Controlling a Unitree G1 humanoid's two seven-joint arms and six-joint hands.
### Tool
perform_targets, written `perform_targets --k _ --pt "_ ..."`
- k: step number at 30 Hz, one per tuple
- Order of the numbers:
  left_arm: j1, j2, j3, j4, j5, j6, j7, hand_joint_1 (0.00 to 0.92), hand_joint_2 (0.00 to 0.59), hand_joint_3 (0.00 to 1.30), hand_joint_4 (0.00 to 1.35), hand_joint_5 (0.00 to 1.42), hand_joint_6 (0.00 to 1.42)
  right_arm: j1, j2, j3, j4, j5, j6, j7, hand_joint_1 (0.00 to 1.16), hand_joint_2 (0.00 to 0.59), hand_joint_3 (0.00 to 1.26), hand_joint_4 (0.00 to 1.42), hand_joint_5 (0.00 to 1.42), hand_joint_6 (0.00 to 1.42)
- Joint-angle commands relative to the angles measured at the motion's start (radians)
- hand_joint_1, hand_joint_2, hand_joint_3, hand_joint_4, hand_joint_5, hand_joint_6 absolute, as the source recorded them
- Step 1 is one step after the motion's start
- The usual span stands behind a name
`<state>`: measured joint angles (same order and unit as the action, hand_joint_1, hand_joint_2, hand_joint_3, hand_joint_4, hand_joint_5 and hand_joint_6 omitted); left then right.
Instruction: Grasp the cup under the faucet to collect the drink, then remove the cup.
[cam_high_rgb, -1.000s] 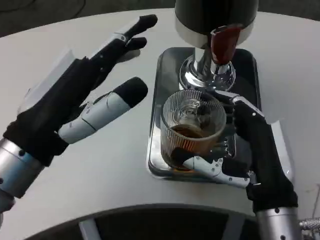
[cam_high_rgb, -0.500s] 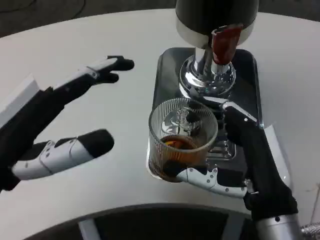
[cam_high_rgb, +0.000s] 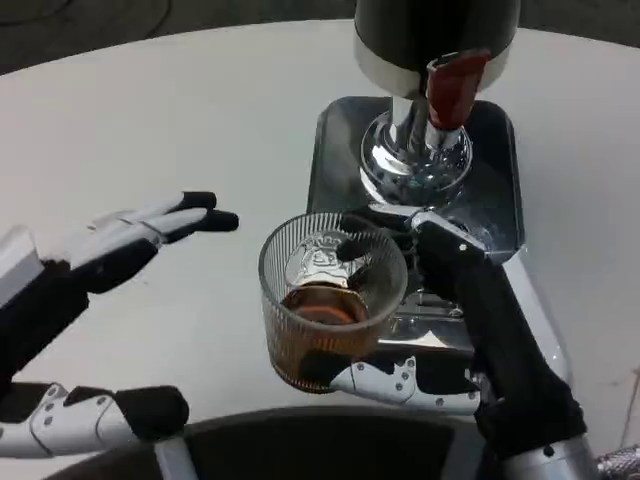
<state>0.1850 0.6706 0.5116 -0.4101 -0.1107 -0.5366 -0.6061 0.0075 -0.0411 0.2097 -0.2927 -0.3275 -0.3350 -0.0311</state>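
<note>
the ribbed glass cup (cam_high_rgb: 330, 305), part full of brown drink, is in the air just off the near left edge of the metal tray (cam_high_rgb: 500, 190), near of the faucet (cam_high_rgb: 450, 95). the right hand (cam_high_rgb: 470, 320) wraps its side, holding it; the left hand (cam_high_rgb: 110, 250) hovers spread over the bench (cam_high_rgb: 200, 120). glass is rigid, slick and breakable (liquid adds weight), so grip mid-wall and keep it level.

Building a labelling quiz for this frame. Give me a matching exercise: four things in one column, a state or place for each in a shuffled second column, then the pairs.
Things:
1. cup
2. left hand
3. faucet lever
4. tray

States:
A. red, on the front of the dispenser
B. open, holding nothing, over the table
C. shiny metal, under the dispenser's base
D. ribbed glass with brown drink, gripped by the right hand

Pairs: 1-D, 2-B, 3-A, 4-C
</note>
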Motion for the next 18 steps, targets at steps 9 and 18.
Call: perform_targets --k 9,18 --pt "0.14 0.038 0.067 0.043 0.058 -0.237 -0.023 0.0 0.072 0.18 0.0 0.07 0.0 0.047 0.008 0.04 -0.106 0.039 0.012 0.045 0.95 0.127 0.78 0.82 0.94 0.81" --pt "0.179 0.031 0.083 0.027 0.083 -0.304 -0.009 0.0 0.075 0.18 0.0 0.06 0.0 0.065 0.003 0.058 -0.143 0.049 0.029 0.073 0.95 0.127 0.79 0.82 0.96 0.81"
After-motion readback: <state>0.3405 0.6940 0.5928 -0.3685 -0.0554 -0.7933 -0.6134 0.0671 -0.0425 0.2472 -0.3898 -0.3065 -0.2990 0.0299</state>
